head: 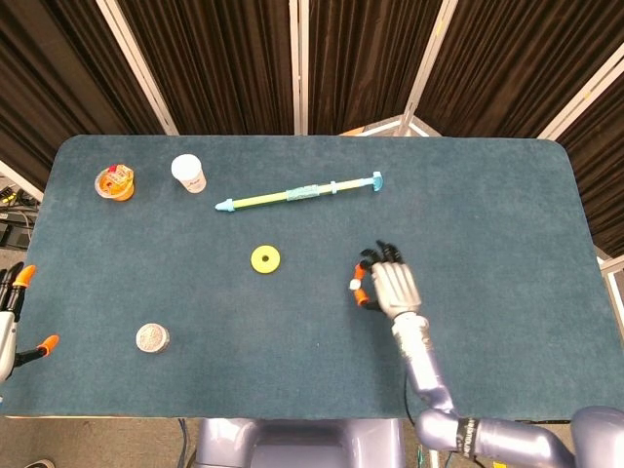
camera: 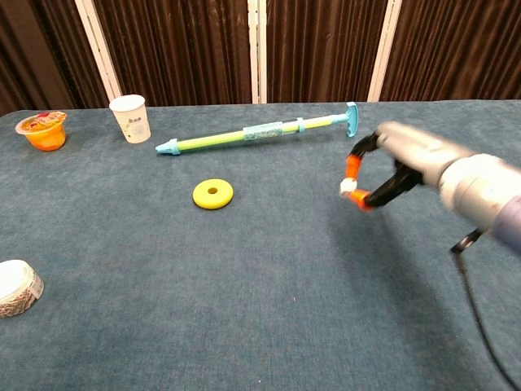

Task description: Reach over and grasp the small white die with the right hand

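Note:
The small white die (camera: 346, 187) (head: 355, 285) is pinched between the orange-tipped thumb and finger of my right hand (camera: 389, 167) (head: 386, 287). That hand is raised above the blue table (head: 487, 224), right of the table's middle, with the die clear of the surface. My left hand (head: 10, 317) shows only at the far left edge of the head view, off the table, fingers apart and holding nothing.
A yellow ring (head: 264, 258) lies left of the right hand. A long green and blue syringe-like rod (head: 297, 193) lies behind it. A white paper cup (head: 188, 173) and an orange jelly cup (head: 115, 182) stand back left. A silver tape roll (head: 152, 338) sits front left.

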Motion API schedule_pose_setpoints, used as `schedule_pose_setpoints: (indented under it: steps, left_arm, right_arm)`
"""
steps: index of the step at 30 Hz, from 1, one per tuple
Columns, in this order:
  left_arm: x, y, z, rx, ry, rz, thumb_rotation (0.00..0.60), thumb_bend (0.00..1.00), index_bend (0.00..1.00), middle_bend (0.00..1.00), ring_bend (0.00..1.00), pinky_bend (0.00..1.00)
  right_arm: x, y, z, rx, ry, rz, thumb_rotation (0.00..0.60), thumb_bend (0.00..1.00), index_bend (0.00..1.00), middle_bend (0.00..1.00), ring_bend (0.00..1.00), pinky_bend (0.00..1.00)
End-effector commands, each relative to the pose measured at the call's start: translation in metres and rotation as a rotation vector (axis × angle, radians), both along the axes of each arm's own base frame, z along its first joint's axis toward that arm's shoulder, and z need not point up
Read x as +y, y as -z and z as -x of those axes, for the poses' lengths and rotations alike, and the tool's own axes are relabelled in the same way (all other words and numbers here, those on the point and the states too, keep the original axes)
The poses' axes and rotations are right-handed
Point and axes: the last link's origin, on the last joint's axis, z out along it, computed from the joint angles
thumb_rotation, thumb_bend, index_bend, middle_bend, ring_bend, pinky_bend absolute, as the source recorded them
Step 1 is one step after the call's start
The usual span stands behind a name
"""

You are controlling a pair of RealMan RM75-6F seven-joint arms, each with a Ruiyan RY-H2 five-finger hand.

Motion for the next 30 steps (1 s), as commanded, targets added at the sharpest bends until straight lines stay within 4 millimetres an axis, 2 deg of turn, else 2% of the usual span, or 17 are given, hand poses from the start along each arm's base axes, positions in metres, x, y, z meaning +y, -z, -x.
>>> schedule_pose_setpoints:
  steps: [1,6,17,23,24,26,30]
  left_arm:
    - [0.0,0.001,-0.001,0.002,0.001,0.001,0.6,0.03,0.0,0.0,0.0,0.0]
    - [0.001,0.003,-0.004,0.006,0.012,0.008,0.6,0.03,0.0,0.0,0.0,0.0]
    - [0.0,0.005,-0.013,0.014,0.055,0.006,0.6,0.03,0.0,0.0,0.0,0.0]
    - [-0.001,0.006,-0.017,0.017,0.073,0.009,0.6,0.03,0.0,0.0,0.0,0.0]
    - [-0.002,0.007,-0.019,0.021,0.08,0.014,0.6,0.03,0.0,0.0,0.0,0.0]
    - [-0.003,0.009,-0.02,0.022,0.087,0.022,0.6,0.03,0.0,0.0,0.0,0.0]
    - [-0.004,0.011,-0.02,0.02,0.087,0.037,0.6,0.03,0.0,0.0,0.0,0.0]
  right_arm:
    - [-0.005,-0.023,0.009,-0.003,0.029,0.05,0.6,0.32,0.51,0.18,0.0,0.0]
    - [-0.005,-0.047,0.026,0.036,0.053,0.062,0.6,0.24,0.35,0.1,0.0,0.0]
    - [0.022,-0.1,0.079,0.088,0.124,0.148,0.6,0.23,0.32,0.05,0.0,0.0]
    - [0.062,-0.131,0.123,0.099,0.134,0.168,0.6,0.22,0.28,0.0,0.0,0.0]
    - [0.074,-0.139,0.134,0.113,0.126,0.17,0.6,0.21,0.27,0.0,0.0,0.0]
    - [0.09,-0.153,0.147,0.122,0.071,0.177,0.6,0.2,0.22,0.0,0.0,0.0]
    - [0.107,-0.172,0.163,0.146,0.011,0.221,0.6,0.18,0.12,0.0,0.0,0.0]
